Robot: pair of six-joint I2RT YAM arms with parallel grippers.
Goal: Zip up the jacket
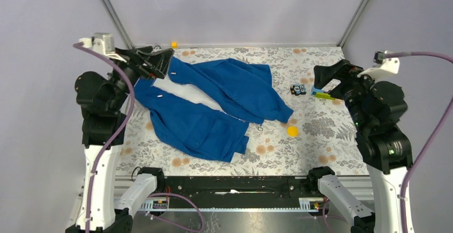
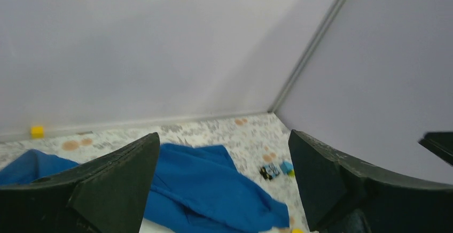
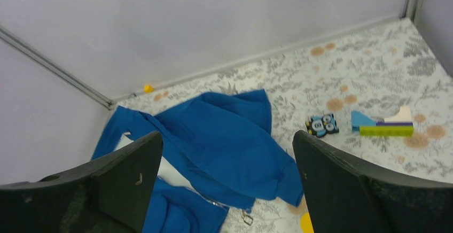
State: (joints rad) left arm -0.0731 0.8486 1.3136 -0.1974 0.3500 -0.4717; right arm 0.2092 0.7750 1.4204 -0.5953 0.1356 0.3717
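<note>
The left claw (image 1: 156, 62) hung wide open, its two dark fingers (image 2: 123, 174) spread far apart and nothing between them! From its own wrist view the left claw (image 2: 221, 155) looked out over blue cloth toward the grey back wall. It sat over the far-left corner of the tabletop (image 1: 320, 137), right by the collar end of the jacket (image 1: 213, 110).

Over at the right edge, the right claw (image 1: 327, 76) was just as wide open and just as empty. In its wrist view the right claw (image 3: 227, 147) framed the jacket (image 3: 235, 153) from well away.

And there the jacket (image 2: 203, 185) was: spread across the left half of the flowered tabletop, collar toward the far-left corner, hem toward the right. The front lay open, unzipped, with a wedge of white lining (image 1: 184, 91) showing between the two blue panels. A small silvery pull (image 1: 260, 127) lay on the tabletop at the edge of the cloth, toward the middle.

Just beside the jacket's right side sat a yellow disc (image 1: 292, 131). Farther right, near the right claw, a small black-and-blue toy (image 1: 298, 89) sat next to a blue, green and white brick piece (image 3: 382, 126). A little yellow block (image 1: 174, 44) rested at the far edge.
</note>
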